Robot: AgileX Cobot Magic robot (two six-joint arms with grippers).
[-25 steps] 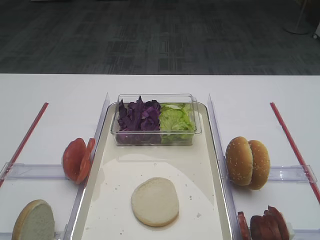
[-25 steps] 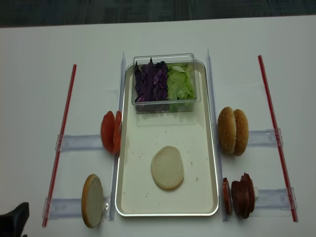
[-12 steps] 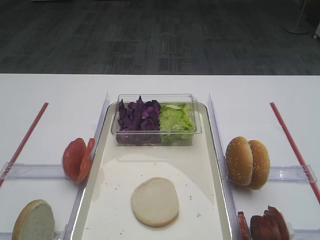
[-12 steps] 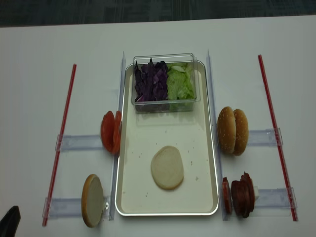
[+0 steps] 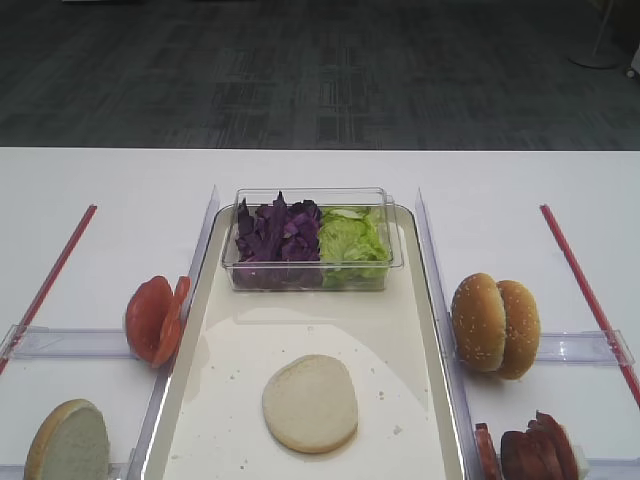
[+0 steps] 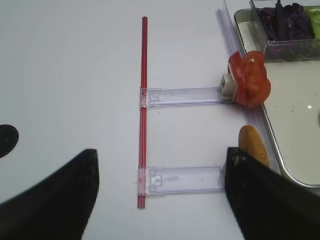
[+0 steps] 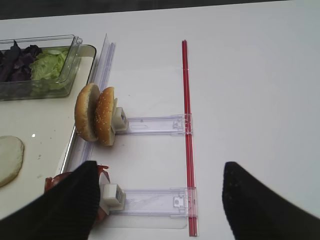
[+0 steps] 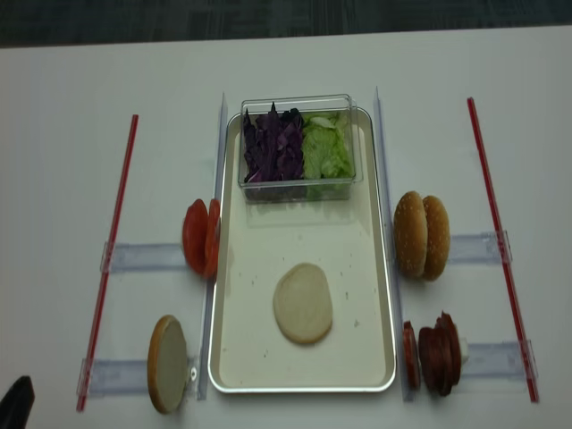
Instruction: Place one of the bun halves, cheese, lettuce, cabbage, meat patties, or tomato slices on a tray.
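White bench under dark carpet; a bun half (image 8: 303,303) lies flat at the lower centre of the tray (image 8: 380,268). It looks light, soft and crumbly, best pinched at the crust edge. Both pincers gape wide and empty, left pincer (image 6: 160,200) and right pincer (image 7: 160,200) hovering low outside the tray

The meat patties (image 5: 530,452) are cut off, perhaps half, by the edge.
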